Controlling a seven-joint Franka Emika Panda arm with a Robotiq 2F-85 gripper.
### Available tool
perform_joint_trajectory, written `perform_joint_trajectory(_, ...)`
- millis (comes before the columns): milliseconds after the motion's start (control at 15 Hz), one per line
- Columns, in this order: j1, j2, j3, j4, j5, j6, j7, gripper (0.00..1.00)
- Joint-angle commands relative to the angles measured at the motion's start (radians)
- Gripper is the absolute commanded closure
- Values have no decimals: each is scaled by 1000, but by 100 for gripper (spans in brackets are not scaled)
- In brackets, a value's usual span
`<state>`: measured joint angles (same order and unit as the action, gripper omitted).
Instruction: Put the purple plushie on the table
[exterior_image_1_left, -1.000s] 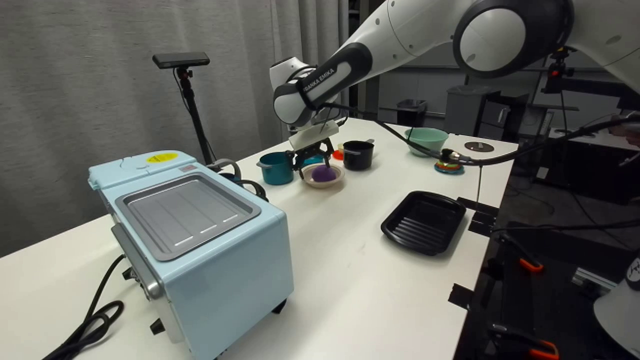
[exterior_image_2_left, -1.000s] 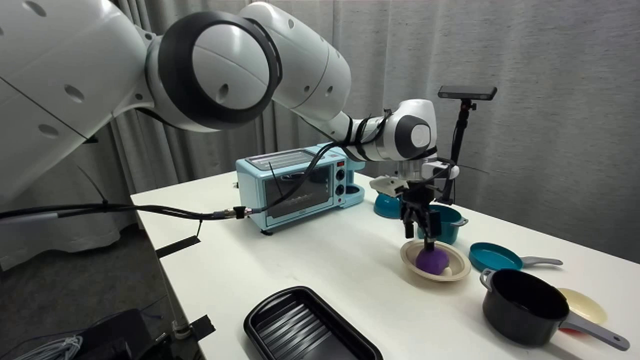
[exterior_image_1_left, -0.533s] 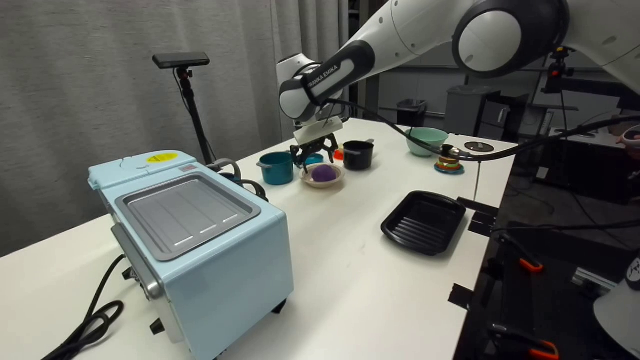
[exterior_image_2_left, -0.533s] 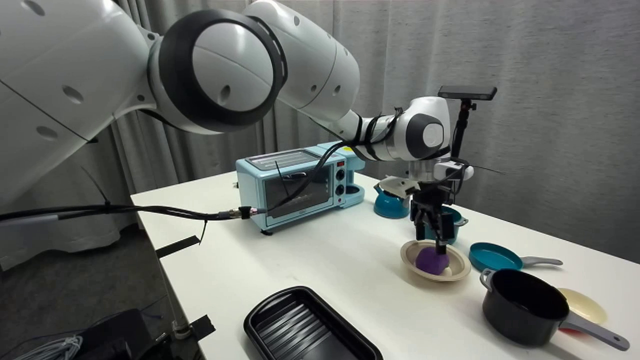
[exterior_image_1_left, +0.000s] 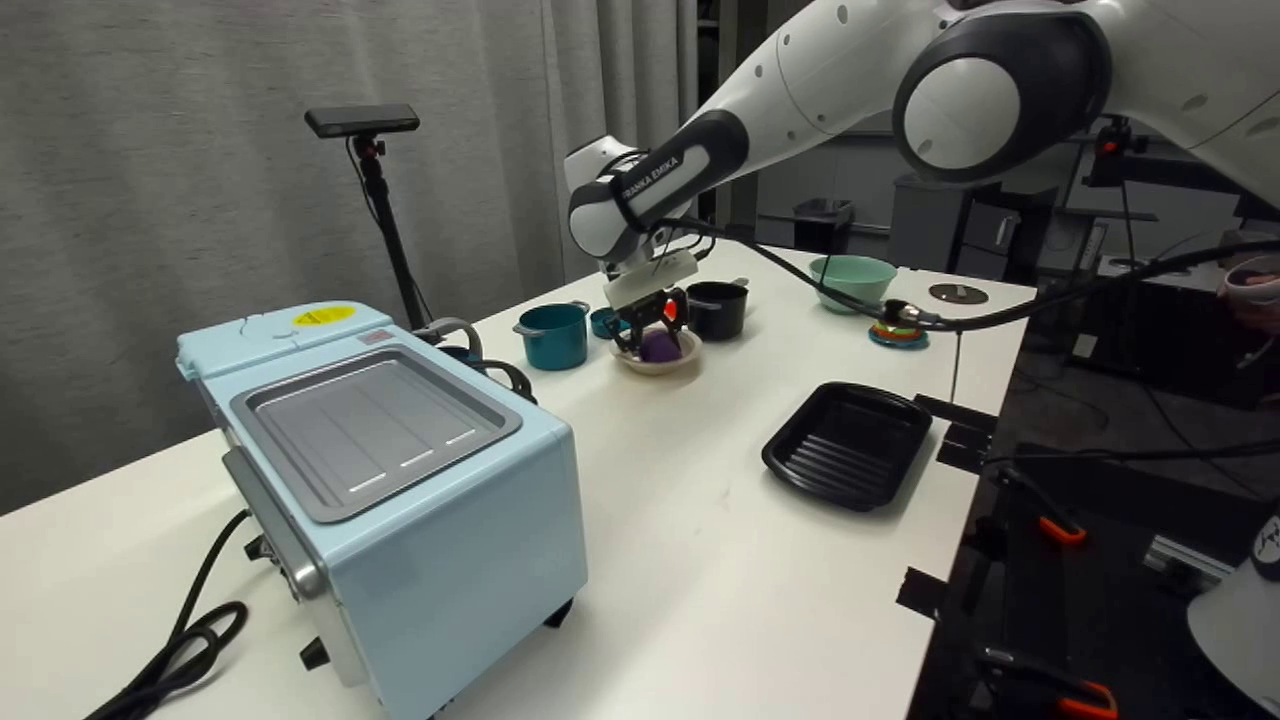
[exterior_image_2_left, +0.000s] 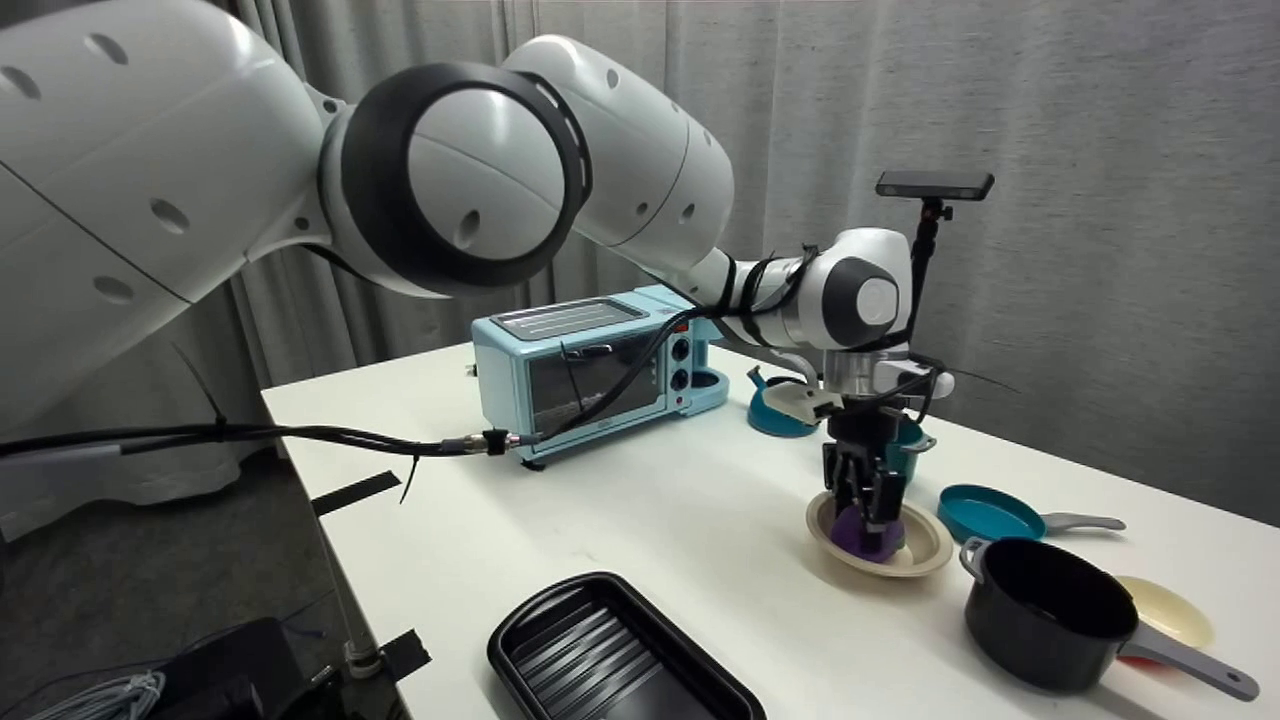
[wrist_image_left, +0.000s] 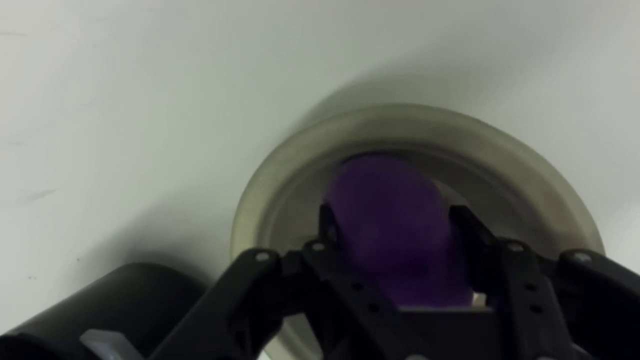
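The purple plushie rests low in a beige bowl, which stands on the white table. In the wrist view my gripper has one finger against each side of the plushie, with no clear gap on either side. Both exterior views show the gripper reaching down into the bowl, its fingers around the plushie. Part of the plushie's lower side is hidden by the fingers and the bowl wall. A pale patch shows beside it inside the bowl.
Close by the bowl stand a black pot with a grey handle, a teal pan and a teal pot. A black ridged tray lies nearer the table's edge. The light-blue toaster oven is a large obstacle.
My gripper has come down into the bowl, and its fingers have drawn in from wide apart onto the plushie. The bowl has slid slightly toward the black pot.
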<state>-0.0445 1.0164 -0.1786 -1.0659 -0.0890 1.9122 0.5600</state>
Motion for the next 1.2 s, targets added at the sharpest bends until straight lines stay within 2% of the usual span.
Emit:
perform_joint_trajectory(0,0,39,5,102,29,-57,4,71)
perform_joint_trajectory(200,1,4,4,106,29,-43,6,90)
perform_joint_trajectory(400,1,-75,5,75,31,-10,3,96)
perform_joint_trajectory(733,-13,-264,27,-59,49,58,-29,94)
perform_joint_trajectory(1133,-24,-504,44,-335,117,138,-107,94)
